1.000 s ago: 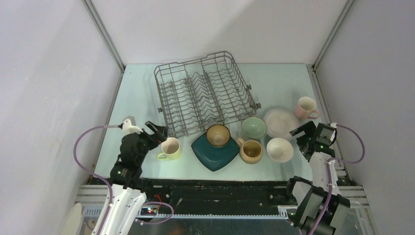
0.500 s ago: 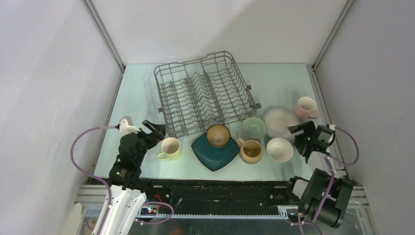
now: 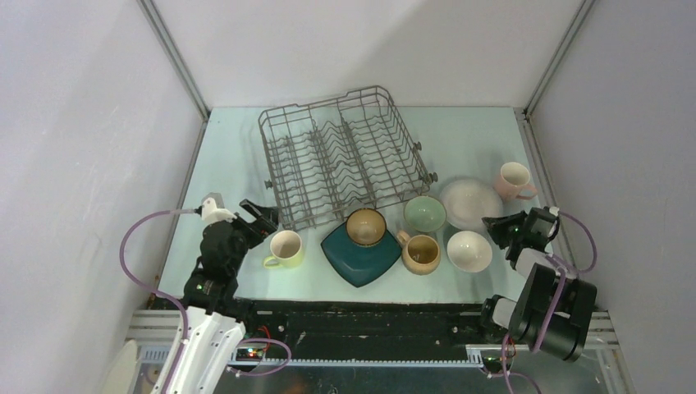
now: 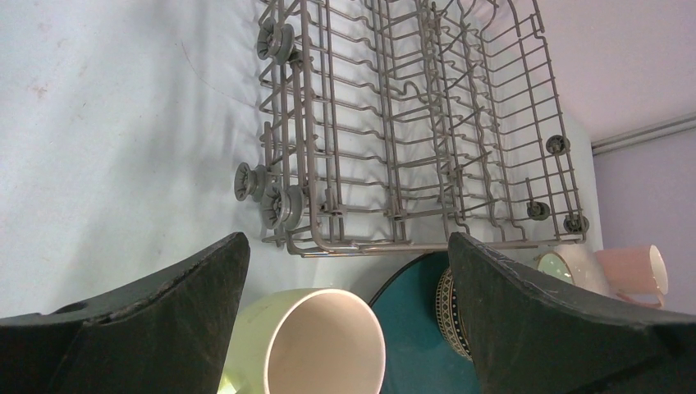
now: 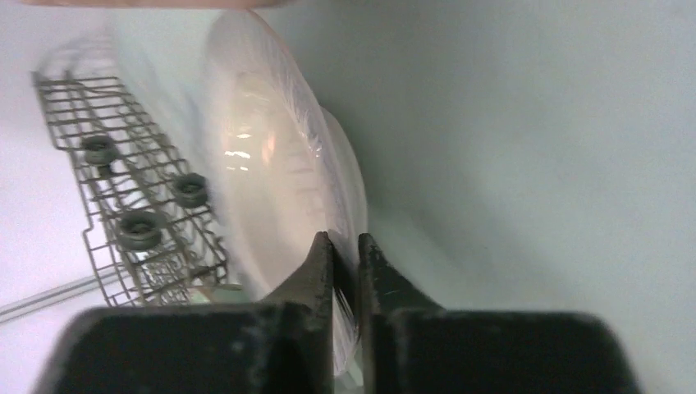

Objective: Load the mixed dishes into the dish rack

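Observation:
My right gripper (image 3: 495,223) (image 5: 345,242) is shut on the near rim of the white round plate (image 3: 468,201) (image 5: 271,172), one finger on each face. The grey wire dish rack (image 3: 345,156) (image 4: 410,123) (image 5: 131,197) holds no dishes. My left gripper (image 3: 261,217) (image 4: 346,246) stands open over the yellow mug (image 3: 285,248) (image 4: 320,345), which lies below its fingers, apart from both. A brown bowl (image 3: 365,226) (image 4: 450,304) sits on the dark teal square plate (image 3: 345,261) (image 4: 410,320).
In front of the rack stand a pale green bowl (image 3: 425,213), a tan mug (image 3: 421,253) and a white bowl (image 3: 469,250). The pink mug (image 3: 514,179) (image 4: 632,271) is just behind the white plate, near the right wall.
My right gripper has reached forward to the white plate and closed on its rim. The left gripper has shifted slightly and stays open by the yellow mug.

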You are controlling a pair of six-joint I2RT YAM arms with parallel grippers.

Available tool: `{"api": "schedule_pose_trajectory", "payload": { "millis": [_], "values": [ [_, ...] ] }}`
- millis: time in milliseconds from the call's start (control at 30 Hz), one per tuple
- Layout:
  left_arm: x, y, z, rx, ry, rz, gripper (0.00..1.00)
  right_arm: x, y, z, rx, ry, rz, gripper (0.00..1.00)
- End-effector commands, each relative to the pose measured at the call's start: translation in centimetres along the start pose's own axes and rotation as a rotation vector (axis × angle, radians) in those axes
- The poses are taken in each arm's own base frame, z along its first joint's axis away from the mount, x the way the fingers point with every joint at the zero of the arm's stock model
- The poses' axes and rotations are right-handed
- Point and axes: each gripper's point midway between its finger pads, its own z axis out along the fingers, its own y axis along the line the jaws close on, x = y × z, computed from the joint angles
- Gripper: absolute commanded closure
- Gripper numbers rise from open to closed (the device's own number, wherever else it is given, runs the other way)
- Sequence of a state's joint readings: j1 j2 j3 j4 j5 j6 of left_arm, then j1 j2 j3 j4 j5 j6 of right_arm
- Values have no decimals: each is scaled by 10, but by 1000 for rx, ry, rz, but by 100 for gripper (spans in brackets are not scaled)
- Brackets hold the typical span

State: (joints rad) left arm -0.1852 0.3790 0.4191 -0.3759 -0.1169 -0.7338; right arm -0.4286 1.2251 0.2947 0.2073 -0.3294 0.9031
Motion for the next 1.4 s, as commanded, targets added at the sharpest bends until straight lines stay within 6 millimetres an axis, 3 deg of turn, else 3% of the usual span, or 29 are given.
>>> {"api": "schedule_pose_trajectory", "payload": {
  "millis": [0, 267, 733, 800, 833, 867, 900, 1000, 1367],
  "values": [
    [-22, -19, -6, 47, -53, 1, 2, -19, 10, -9, -1, -92, -51, 100],
    [-27, -26, -10, 72, -58, 9, 2, -37, 42, -37, -29, -203, -174, 100],
    [-26, -28, -10, 85, -53, 3, 2, -36, 121, -81, -154, -245, -403, 100],
    [-25, -29, -10, 87, -48, 4, 2, -33, 132, -89, -143, -273, -473, 100],
    [-25, -29, -9, 87, -46, 3, 2, -45, 138, -96, -118, -343, -486, 100],
    [-25, -30, -9, 91, -45, 3, 2, -39, 142, -101, -117, -348, -534, 100],
    [-25, -30, -9, 92, -43, 3, 2, -49, 146, -108, -95, -407, -543, 100],
    [-24, -33, -7, 102, -35, 5, 2, -51, 158, -122, -72, -470, -615, 100],
    [-19, -38, 2, 105, 19, 39, 2, -66, 202, -165, -76, -659, -744, 100]
  ]
}}
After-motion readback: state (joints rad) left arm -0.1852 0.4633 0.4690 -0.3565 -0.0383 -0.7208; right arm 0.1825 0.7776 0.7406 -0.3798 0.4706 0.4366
